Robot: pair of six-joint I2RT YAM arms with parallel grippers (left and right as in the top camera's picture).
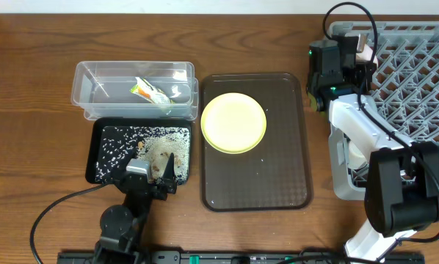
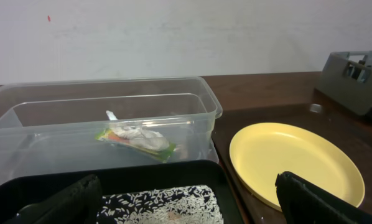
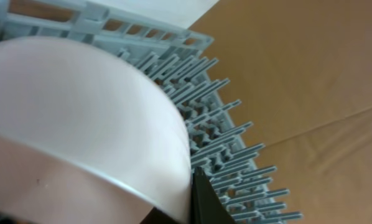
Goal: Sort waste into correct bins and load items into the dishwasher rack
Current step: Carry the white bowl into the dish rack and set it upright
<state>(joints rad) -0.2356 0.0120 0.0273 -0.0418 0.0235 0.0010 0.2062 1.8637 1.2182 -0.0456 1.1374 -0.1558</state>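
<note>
Only the snack wrapper (image 2: 136,140) in the clear tub (image 2: 111,84) carries print, unreadable.

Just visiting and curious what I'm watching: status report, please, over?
Left tool open, empty, over black tray. Right tool shut on white bowl at rack corner. Yellow plate not yet racked. Nothing in the way.
</note>
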